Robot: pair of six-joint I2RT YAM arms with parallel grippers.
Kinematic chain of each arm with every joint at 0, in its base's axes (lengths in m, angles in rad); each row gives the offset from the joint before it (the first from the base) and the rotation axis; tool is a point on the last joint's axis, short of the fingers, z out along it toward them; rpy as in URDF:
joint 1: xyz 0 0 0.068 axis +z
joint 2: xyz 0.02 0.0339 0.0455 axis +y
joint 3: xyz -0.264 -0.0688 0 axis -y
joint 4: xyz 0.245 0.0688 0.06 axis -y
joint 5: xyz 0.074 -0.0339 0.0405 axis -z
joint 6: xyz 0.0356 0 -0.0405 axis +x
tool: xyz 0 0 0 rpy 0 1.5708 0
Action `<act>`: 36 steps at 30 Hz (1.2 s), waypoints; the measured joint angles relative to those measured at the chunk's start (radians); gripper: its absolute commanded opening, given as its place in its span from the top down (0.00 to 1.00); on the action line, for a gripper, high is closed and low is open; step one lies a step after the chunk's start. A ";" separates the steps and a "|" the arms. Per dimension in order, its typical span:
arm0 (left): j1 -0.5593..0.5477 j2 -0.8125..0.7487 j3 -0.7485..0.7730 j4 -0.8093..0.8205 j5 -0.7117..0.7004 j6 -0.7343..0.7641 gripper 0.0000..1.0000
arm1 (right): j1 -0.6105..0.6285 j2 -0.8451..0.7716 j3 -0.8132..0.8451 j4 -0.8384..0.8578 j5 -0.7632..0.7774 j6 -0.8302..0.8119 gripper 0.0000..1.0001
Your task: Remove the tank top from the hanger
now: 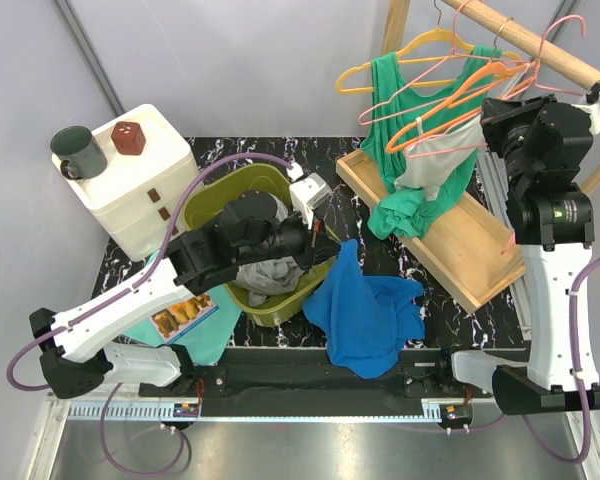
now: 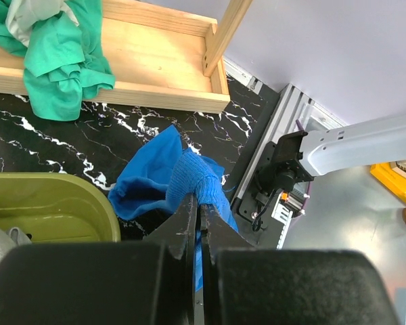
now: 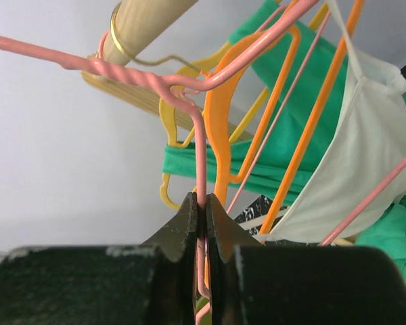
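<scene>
A blue tank top (image 1: 365, 310) lies in a heap on the marble table, one end lifted toward the olive bin. My left gripper (image 1: 327, 242) is shut on that raised fold (image 2: 196, 177), its tips (image 2: 199, 203) pinching the cloth. My right gripper (image 1: 495, 105) is up by the wooden rod (image 1: 530, 40) and is shut on a thin pink wire hanger (image 3: 200, 149), tips (image 3: 202, 200) clamped on the wire. A white garment (image 1: 435, 160) hangs on the orange and pink hangers. A green tank top (image 1: 420, 100) hangs on a yellow hanger behind.
The olive bin (image 1: 230, 190) holds grey clothes (image 1: 265, 275). The rack's wooden base (image 1: 470, 250) slants across the right side with green cloth piled on it. A white box (image 1: 145, 180) with a mug and a red block stands at the back left. A book lies at the front left.
</scene>
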 measured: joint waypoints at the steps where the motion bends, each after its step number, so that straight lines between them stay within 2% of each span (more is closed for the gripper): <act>1: 0.000 0.000 0.000 -0.001 -0.001 0.000 1.00 | -0.011 0.004 0.004 0.000 0.001 0.010 1.00; 9: 0.000 -0.019 -0.002 -0.003 -0.008 0.000 1.00 | -0.092 0.061 0.011 0.006 -0.006 0.098 1.00; 17: 0.000 -0.039 -0.002 -0.019 -0.011 0.004 1.00 | -0.113 0.011 -0.106 0.020 -0.013 0.166 1.00; 22: 0.000 -0.039 -0.002 -0.029 -0.019 0.008 1.00 | -0.117 -0.033 -0.175 0.019 -0.031 0.167 0.80; 23: 0.000 -0.039 -0.002 -0.029 -0.023 0.010 1.00 | -0.117 -0.041 -0.185 0.021 -0.033 0.163 0.72; 25: 0.000 -0.037 -0.001 -0.030 -0.029 0.014 1.00 | -0.117 -0.060 -0.205 0.021 -0.047 0.152 0.65; 27: 0.000 -0.034 0.002 -0.032 -0.034 0.018 1.00 | -0.118 -0.085 -0.227 0.021 -0.068 0.134 0.53; 36: 0.025 0.043 0.097 -0.056 -0.040 0.046 1.00 | -0.118 -0.216 -0.277 -0.002 -0.238 0.023 0.21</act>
